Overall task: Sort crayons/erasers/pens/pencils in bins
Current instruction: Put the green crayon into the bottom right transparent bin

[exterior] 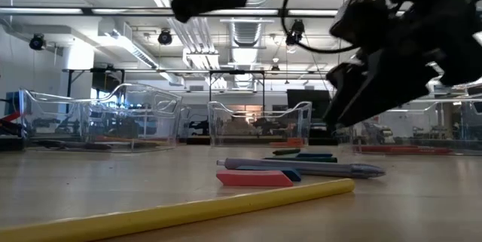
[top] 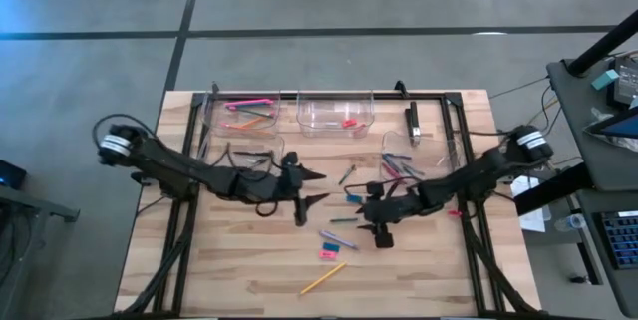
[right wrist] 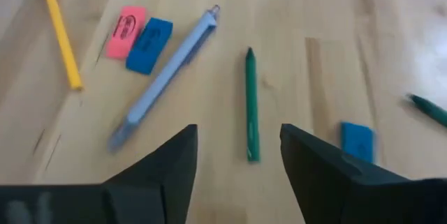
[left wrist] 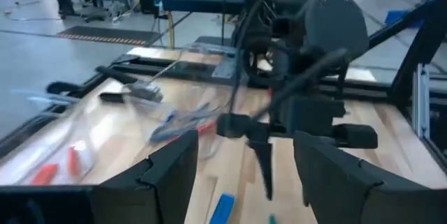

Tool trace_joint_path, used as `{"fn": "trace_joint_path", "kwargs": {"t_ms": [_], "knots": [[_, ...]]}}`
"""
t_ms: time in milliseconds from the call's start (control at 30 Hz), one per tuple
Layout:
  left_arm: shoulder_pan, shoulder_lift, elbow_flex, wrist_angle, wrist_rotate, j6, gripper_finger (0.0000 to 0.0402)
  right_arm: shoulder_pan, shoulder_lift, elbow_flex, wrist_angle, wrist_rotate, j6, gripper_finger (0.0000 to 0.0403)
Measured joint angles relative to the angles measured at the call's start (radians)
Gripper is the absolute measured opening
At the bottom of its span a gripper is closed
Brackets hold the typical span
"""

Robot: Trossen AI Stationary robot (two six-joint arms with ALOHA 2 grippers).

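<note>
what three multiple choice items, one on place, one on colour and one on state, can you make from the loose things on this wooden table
1. In the right wrist view, what lies right beside the pink rectangular eraser?
A. a blue rectangular eraser
B. a green crayon
C. a clear bin

2. What colour is the long thin pencil lying nearest the table's front edge?
A. teal
B. yellow
C. black

3. How do the right gripper's fingers stand?
A. shut on the green crayon
B. shut on a pen
C. apart, holding nothing

Answers:
1. A, the blue rectangular eraser sits side by side against the pink one.
2. B, the stick shows yellow in the high, low and right wrist views.
3. C, the two dark fingers stand apart above the slim green crayon, which lies flat on the wooden table between them.
</note>
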Motion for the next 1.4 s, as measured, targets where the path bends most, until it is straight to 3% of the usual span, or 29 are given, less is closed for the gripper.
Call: {"fn": "trace_joint_path", "kwargs": {"t_ms": [200,367,667,900,1167,1400], "knots": [[-0.006,-0.103,-0.065,0.000,-0.022,0.027,0.0218,-0.049,0.110,0.004,0.142,-0.020,-0.028,0.0185],[-0.006,-0.142,-0.130,0.050,-0.025,0.023,0.0218,-0.112,0.180,0.000,0.218,-0.167,-0.023,0.0173],[-0.006,-0.182,-0.201,0.058,-0.029,0.022,0.0218,-0.141,0.308,0.015,0.241,-0.160,-0.061,0.0144],[-0.005,-0.182,-0.222,0.059,-0.023,0.021,0.0218,-0.133,0.363,0.015,0.206,-0.158,-0.021,0.0087],[-0.005,-0.177,-0.222,0.056,-0.014,0.021,0.0218,-0.129,0.338,0.012,0.203,-0.161,0.064,0.0020],[-0.011,-0.177,-0.223,0.006,-0.013,0.019,0.0218,-0.129,0.182,0.003,0.148,-0.172,0.087,0.0019]]}}
